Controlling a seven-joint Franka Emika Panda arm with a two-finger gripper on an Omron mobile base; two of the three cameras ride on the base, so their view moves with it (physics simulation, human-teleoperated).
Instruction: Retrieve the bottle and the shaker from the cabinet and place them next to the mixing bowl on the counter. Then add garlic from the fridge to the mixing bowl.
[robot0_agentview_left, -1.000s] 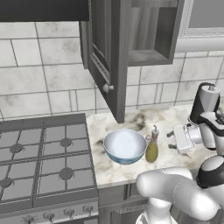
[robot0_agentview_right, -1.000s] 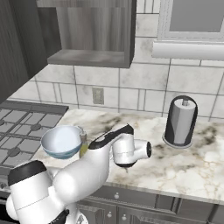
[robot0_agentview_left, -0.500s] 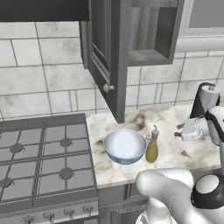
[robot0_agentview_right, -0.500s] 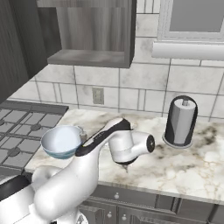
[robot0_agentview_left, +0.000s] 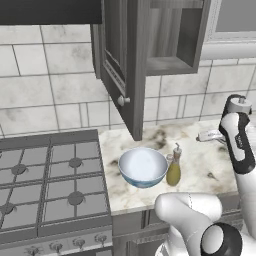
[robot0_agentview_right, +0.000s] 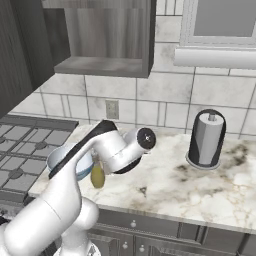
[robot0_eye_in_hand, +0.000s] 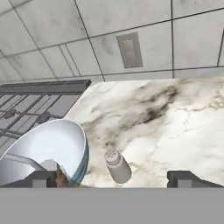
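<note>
The bottle (robot0_agentview_left: 174, 168) and shaker (robot0_eye_in_hand: 117, 165) were set beside the bowl (robot0_agentview_left: 143, 166). The gripper (robot0_eye_in_hand: 111, 179) was wide open, nothing held. The garlic was still to be fetched.

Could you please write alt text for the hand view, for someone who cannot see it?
The open gripper hangs over a marbled counter, with a small shaker between its dark fingertips. A pale blue mixing bowl sits left of the shaker, with a tiled wall, an outlet and stove grates beyond.
</note>
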